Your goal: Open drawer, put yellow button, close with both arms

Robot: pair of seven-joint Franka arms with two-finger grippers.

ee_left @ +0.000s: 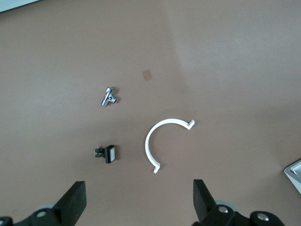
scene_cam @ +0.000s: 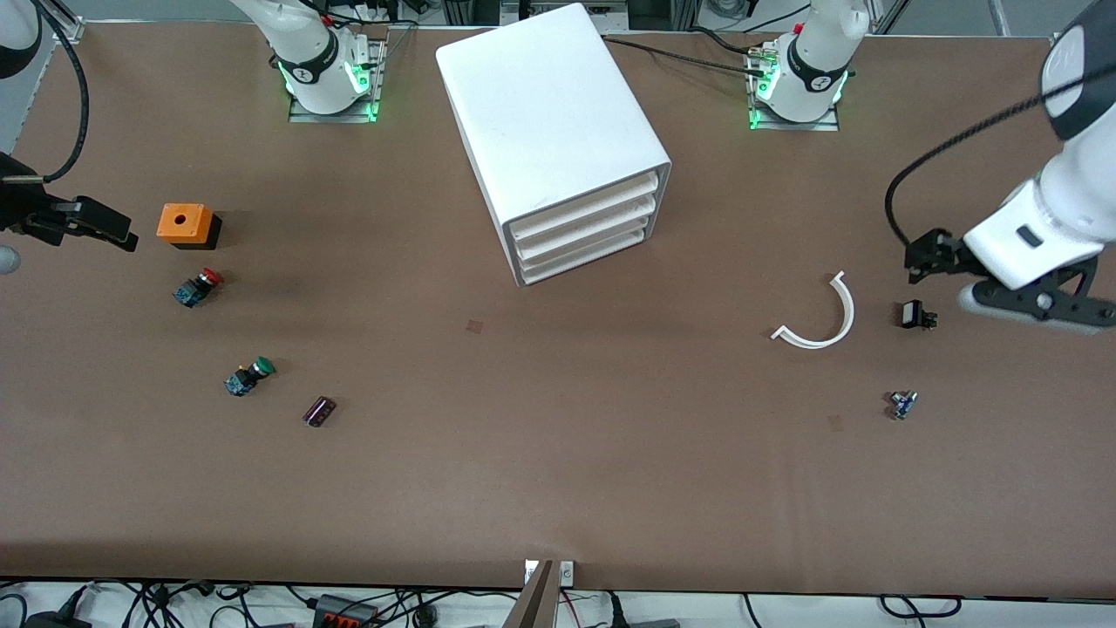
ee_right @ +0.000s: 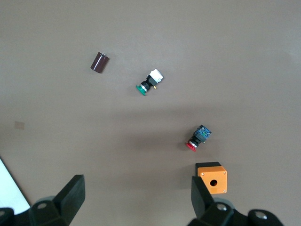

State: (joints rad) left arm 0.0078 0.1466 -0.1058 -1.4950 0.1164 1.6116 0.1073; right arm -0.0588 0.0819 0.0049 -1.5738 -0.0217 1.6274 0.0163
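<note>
The white drawer cabinet (scene_cam: 549, 131) stands at the middle of the table between the arm bases; its three drawers (scene_cam: 582, 228) are shut. No yellow button shows in any view. My left gripper (scene_cam: 926, 257) (ee_left: 138, 197) hangs open and empty at the left arm's end of the table, above bare table beside a small black switch with a white cap (scene_cam: 915, 314) (ee_left: 107, 153). My right gripper (scene_cam: 105, 228) (ee_right: 136, 193) hangs open and empty at the right arm's end, beside an orange box with a hole (scene_cam: 184, 222) (ee_right: 212, 177).
A red-capped button (scene_cam: 197, 287) (ee_right: 198, 138), a green-capped button (scene_cam: 248, 376) (ee_right: 149, 82) and a dark cylinder (scene_cam: 319, 411) (ee_right: 99, 62) lie toward the right arm's end. A white curved strip (scene_cam: 823, 319) (ee_left: 157, 136) and a small metal part (scene_cam: 902, 404) (ee_left: 109, 96) lie toward the left arm's end.
</note>
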